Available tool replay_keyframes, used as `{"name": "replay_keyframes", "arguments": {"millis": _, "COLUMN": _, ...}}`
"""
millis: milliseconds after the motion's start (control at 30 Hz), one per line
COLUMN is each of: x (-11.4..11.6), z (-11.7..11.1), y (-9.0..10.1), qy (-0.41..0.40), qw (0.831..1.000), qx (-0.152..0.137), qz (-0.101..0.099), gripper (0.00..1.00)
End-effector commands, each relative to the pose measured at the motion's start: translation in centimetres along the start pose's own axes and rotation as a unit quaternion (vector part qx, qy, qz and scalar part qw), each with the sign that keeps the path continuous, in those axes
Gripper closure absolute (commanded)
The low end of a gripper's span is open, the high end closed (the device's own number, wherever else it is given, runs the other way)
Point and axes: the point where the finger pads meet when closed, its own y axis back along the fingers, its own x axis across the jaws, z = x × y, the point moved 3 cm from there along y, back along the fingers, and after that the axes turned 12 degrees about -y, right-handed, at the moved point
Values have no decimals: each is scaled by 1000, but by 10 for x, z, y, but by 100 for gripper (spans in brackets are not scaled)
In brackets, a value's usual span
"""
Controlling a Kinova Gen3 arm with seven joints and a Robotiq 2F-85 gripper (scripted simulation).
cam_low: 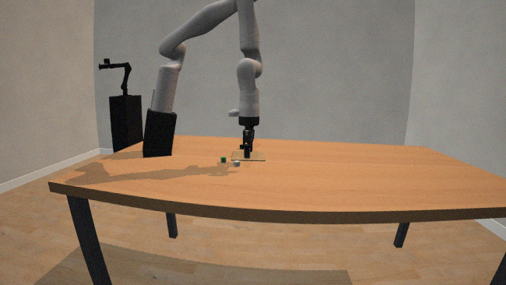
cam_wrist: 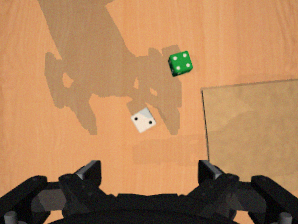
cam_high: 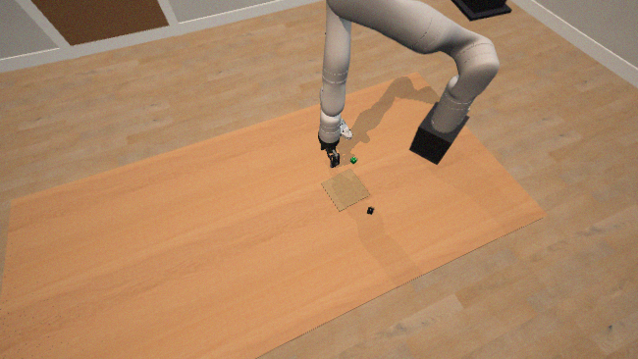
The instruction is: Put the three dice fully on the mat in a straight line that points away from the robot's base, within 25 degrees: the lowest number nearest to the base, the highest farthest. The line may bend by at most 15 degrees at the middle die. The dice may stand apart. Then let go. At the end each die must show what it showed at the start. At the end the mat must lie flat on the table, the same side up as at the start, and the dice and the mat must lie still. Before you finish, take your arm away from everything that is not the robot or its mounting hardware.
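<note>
My gripper point(cam_high: 334, 164) point(cam_low: 247, 155) point(cam_wrist: 149, 171) is open and empty, pointing down low over the table beside the mat point(cam_high: 345, 191) point(cam_low: 259, 157) point(cam_wrist: 250, 130). A white die point(cam_low: 237, 163) point(cam_wrist: 143, 120) shows two pips on top and lies on the table off the mat, a little beyond the open fingertips in the wrist view; the gripper hides it in the top view. A green die point(cam_high: 353, 160) point(cam_low: 223, 160) point(cam_wrist: 180, 63) with four on top lies off the mat near its corner. A black die point(cam_high: 370, 210) lies off the mat's other side; its number is unreadable.
The robot's black base block point(cam_high: 433, 142) point(cam_low: 159, 134) stands on the table point(cam_high: 172, 221) point(cam_low: 331, 175), nearer to the green and black dice than the far end of the table. The mat lies flat. Arm shadows fall across the table around the white and green dice.
</note>
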Motion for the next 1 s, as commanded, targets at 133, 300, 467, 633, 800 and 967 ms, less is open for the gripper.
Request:
{"name": "replay_keyframes", "arguments": {"millis": 133, "x": 11, "z": -35, "y": 1, "qy": 1, "qw": 1000, "qx": 1, "qz": -3, "gripper": 0}}
{"name": "replay_keyframes", "arguments": {"millis": 300, "x": 16, "z": -48, "y": 1, "qy": 1, "qw": 1000, "qx": 2, "qz": -2, "gripper": 0}}
{"name": "replay_keyframes", "arguments": {"millis": 467, "x": 20, "z": -57, "y": 1, "qy": 1, "qw": 1000, "qx": 2, "qz": -2, "gripper": 0}}
{"name": "replay_keyframes", "arguments": {"millis": 633, "x": 20, "z": -58, "y": 1, "qy": 1, "qw": 1000, "qx": 3, "qz": -2, "gripper": 0}}
{"name": "replay_keyframes", "arguments": {"millis": 800, "x": 20, "z": -57, "y": 1, "qy": 1, "qw": 1000, "qx": 3, "qz": -2, "gripper": 0}}
{"name": "replay_keyframes", "arguments": {"millis": 967, "x": 20, "z": -57, "y": 1, "qy": 1, "qw": 1000, "qx": 3, "qz": -2, "gripper": 0}}
